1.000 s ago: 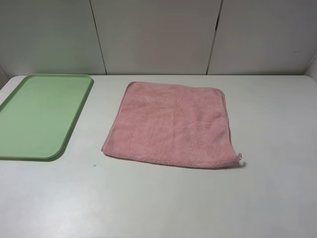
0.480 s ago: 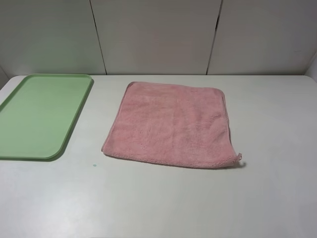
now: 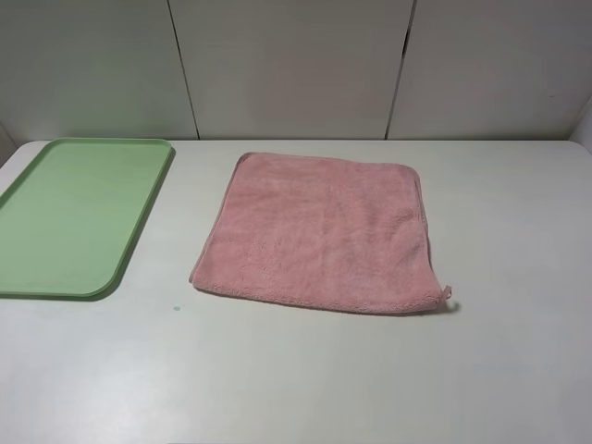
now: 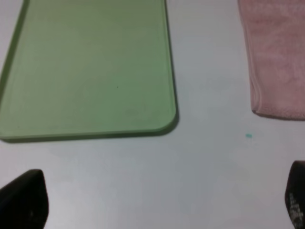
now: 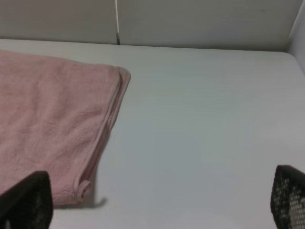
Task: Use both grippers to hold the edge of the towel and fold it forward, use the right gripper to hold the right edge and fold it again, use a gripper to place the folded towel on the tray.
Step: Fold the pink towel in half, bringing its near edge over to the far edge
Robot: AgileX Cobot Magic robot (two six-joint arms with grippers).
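Note:
The pink towel (image 3: 319, 231) lies flat and unfolded in the middle of the white table, its small loop at the near right corner (image 3: 447, 294). The light-green tray (image 3: 74, 213) lies empty to its left. Neither arm shows in the exterior view. In the left wrist view my left gripper (image 4: 157, 200) is open, its black fingertips (image 4: 24, 198) wide apart above bare table, with the tray (image 4: 90, 71) and the towel's left hem (image 4: 276, 62) beyond. My right gripper (image 5: 157, 202) is open too, near the towel's right hemmed edge (image 5: 102, 138) and loop, touching nothing.
A pale panelled wall (image 3: 296, 65) runs along the table's far edge. A tiny teal speck (image 3: 177, 308) lies on the table near the tray's near right corner.

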